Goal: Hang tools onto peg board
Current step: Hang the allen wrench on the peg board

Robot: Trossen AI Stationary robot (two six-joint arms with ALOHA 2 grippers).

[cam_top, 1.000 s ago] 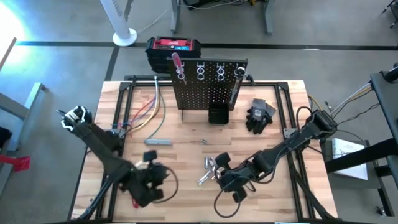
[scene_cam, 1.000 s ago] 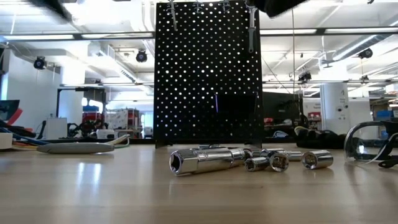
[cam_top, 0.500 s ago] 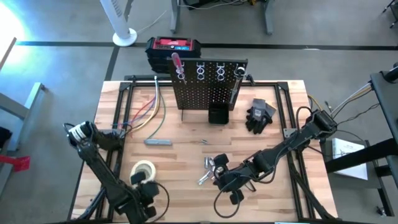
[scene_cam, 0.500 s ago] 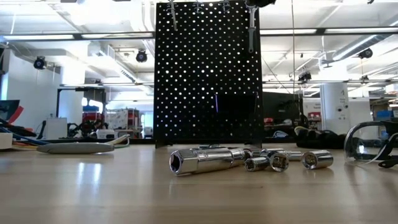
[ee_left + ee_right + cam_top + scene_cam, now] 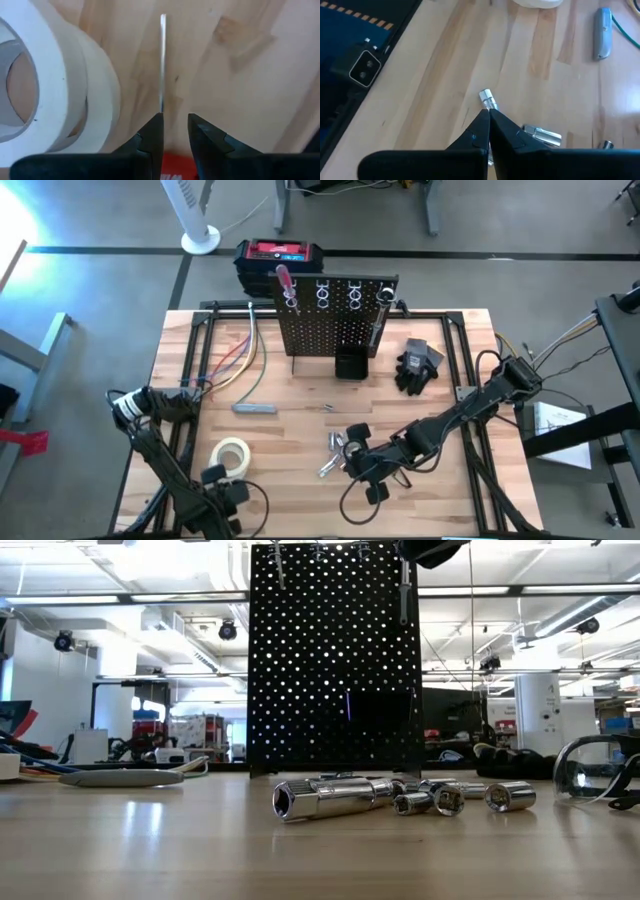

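The black peg board (image 5: 335, 315) stands upright at the table's far middle. A red-handled tool (image 5: 284, 280) sits in a ring hook and a grey wrench (image 5: 380, 320) hangs at its right. Silvery sockets (image 5: 335, 450) lie on the table, also in the low view (image 5: 330, 798). My left gripper (image 5: 222, 488) stands near the front left beside the whitish tape roll (image 5: 233, 452), part open over a red-handled screwdriver (image 5: 162, 60). My right gripper (image 5: 350, 450) hangs shut above the sockets, its tips (image 5: 488, 114) just short of a small socket (image 5: 487, 98). My left gripper (image 5: 175, 117) has the screwdriver's red handle (image 5: 170, 167) below its two fingers. The fingers point down from above and lie along the tool. The thin silvery shaft (image 5: 162, 75) sticks out past the fingertips beside the tape roll (image 5: 50, 90); whether its tip touches the wood I cannot tell.
A grey utility knife (image 5: 255, 408) lies left of the middle. Black gloves (image 5: 418, 365) lie right of the board, with a small black bin (image 5: 348, 365) at its foot. Coloured cables (image 5: 235, 360) run at the far left. A red-and-black box (image 5: 280, 255) stands behind the table.
My left gripper has gone down and toward the table's near left corner, turning at the wrist as it went. It has come off the place over the tape roll, which now shows. The gap between its fingers has not visibly changed.
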